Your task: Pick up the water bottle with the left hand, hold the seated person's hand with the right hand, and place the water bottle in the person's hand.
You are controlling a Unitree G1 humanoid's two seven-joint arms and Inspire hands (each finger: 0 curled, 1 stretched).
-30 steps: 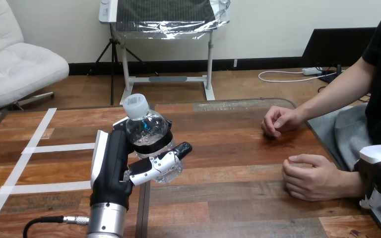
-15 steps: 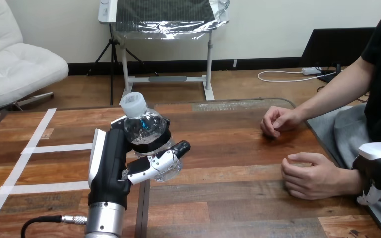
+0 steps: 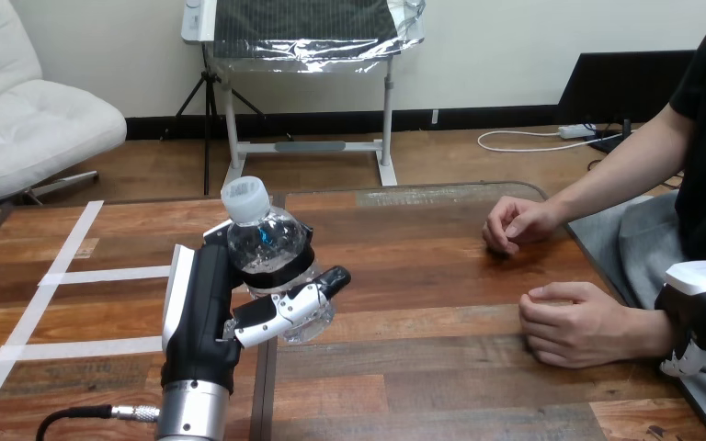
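The left hand (image 3: 204, 308) is clenched round the water bottle (image 3: 267, 248), its thumb across the front and the white cap rising just above it (slightly tilted). Well to its right, the right hand (image 3: 699, 308) sits by the wrist of the person's nearer hand (image 3: 575, 323); I cannot tell whether it grips.

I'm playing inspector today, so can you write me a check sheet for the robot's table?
Surface: wooden table, with white tape strips at its left.
Job's things: water bottle, capped, roughly upright, in the left hand. The person's near hand and far hand rest loosely curled on the table at the right.
Clutter: nothing seen.
Hands: left hand curled round the bottle. Right hand beside the person's near wrist; cannot tell whether it holds it.
Cables: a black one at the left arm, a white one on the floor behind the table.
Surroundings: a person seated at the table's right side.
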